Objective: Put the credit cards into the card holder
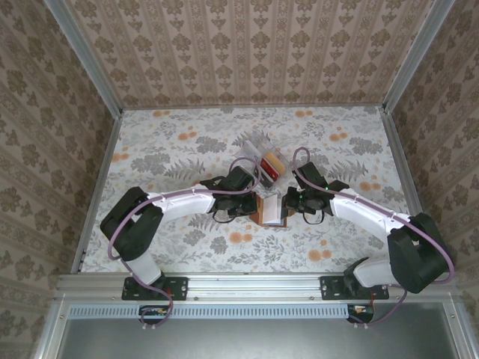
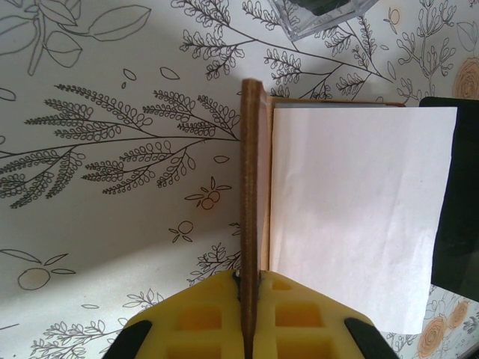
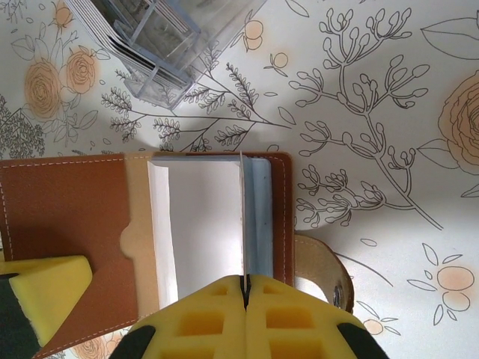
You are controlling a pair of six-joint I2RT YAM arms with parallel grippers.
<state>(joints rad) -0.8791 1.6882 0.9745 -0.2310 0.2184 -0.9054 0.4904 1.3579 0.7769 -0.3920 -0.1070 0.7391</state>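
The brown leather card holder (image 1: 263,218) lies open in the middle of the table. My left gripper (image 2: 249,275) is shut on its left cover (image 2: 249,172), holding that flap upright and edge-on. My right gripper (image 3: 244,280) is shut on a thin pale leaf (image 3: 243,217) standing up inside the holder (image 3: 67,217); I cannot tell if this leaf is a card or a page. The snap tab (image 3: 322,262) sticks out on the right. Red-orange credit cards (image 1: 273,163) stand in a clear box (image 1: 262,157) just behind the holder. Both grippers (image 1: 253,200) (image 1: 290,202) meet over the holder.
The clear box (image 3: 157,45) sits close behind the holder, its corner (image 2: 318,16) just beyond the raised cover. The flowered tabletop (image 1: 172,149) is bounded by metal rails and patterned walls. The left gripper's yellow finger (image 3: 37,292) shows beside the holder's left edge.
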